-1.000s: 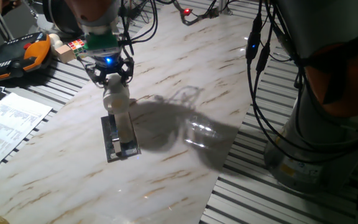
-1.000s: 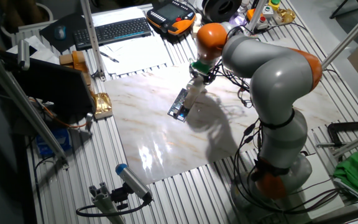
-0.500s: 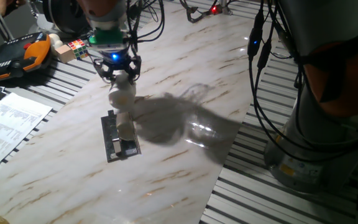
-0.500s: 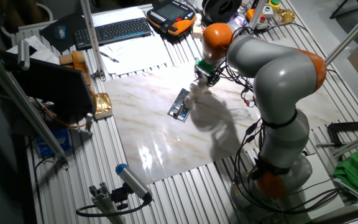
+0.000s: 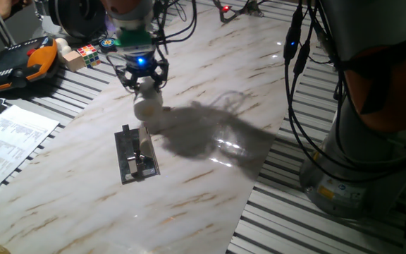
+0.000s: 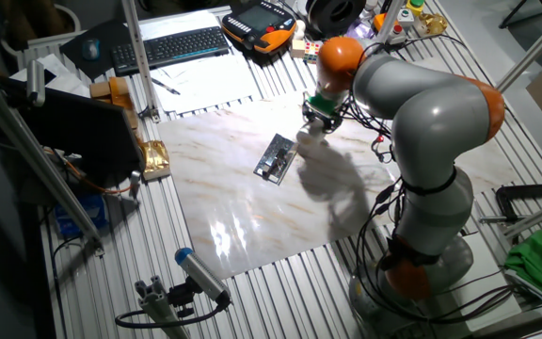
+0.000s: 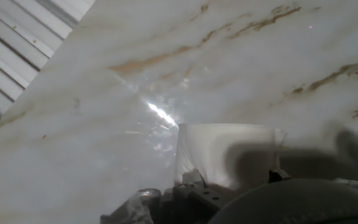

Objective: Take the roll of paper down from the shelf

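The small white cylindrical roll of soft tissue paper (image 5: 148, 108) hangs clamped in the black two-finger claw (image 5: 145, 86), off the flat dark grey-brown rectangular shelf plate (image 5: 127, 156) with its short silvery metal peg (image 5: 140, 166); the roll sits at about one o'clock from the plate, apart from it and above the glossy white marble-patterned counter (image 5: 210, 85) streaked with brown veins; the claw glows blue at its base under a green collar. The other fixed view shows the same roll (image 6: 310, 140) at three o'clock of the plate (image 6: 276, 157) and takes in the whole grey and orange arm (image 6: 422, 104), which the first crops; the hand view alone shows the roll (image 7: 225, 152) close up, its matte curved wall blocking the lower frame, a bright glare on the polished stone (image 7: 135, 81) at ten o'clock; the plate is out of that frame. Around: a printed paper sheet (image 5: 9, 137) at nine o'clock, an orange and black pendant (image 5: 16, 63), a coloured puzzle cube (image 5: 88, 54), and black cables (image 5: 298, 77) hanging across the counter's right edge.
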You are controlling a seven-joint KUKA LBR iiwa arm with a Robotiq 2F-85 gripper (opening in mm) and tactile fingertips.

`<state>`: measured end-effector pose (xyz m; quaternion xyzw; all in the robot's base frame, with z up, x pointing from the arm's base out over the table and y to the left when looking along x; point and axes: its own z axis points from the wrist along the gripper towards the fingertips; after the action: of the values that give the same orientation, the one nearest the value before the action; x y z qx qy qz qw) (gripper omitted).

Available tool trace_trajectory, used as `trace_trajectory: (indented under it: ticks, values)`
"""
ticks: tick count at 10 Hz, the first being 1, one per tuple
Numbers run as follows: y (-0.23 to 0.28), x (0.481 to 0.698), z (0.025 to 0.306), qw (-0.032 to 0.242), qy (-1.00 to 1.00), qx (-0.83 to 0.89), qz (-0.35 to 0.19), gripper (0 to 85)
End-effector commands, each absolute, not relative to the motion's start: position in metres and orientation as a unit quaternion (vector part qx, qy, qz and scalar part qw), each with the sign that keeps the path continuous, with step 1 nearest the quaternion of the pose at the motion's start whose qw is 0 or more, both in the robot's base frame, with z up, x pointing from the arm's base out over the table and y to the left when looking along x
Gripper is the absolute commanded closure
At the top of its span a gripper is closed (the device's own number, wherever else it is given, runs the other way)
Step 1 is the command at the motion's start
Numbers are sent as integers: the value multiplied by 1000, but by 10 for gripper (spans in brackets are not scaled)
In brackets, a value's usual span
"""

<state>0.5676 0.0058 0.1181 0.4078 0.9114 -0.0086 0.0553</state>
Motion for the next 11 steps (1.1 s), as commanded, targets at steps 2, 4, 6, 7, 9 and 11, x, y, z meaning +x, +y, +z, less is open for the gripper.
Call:
trace_trajectory:
  ticks: [2,4,6,7,9,11]
  values:
    - [3,564,116,46,929,367,-1,843]
    - [4,565,113,46,942,333,1,843]
    - [5,566,110,49,962,267,4,843]
    - [4,566,109,50,972,232,4,843]
    - [4,566,107,53,982,180,-1,843]
    - [4,567,103,53,988,148,3,843]
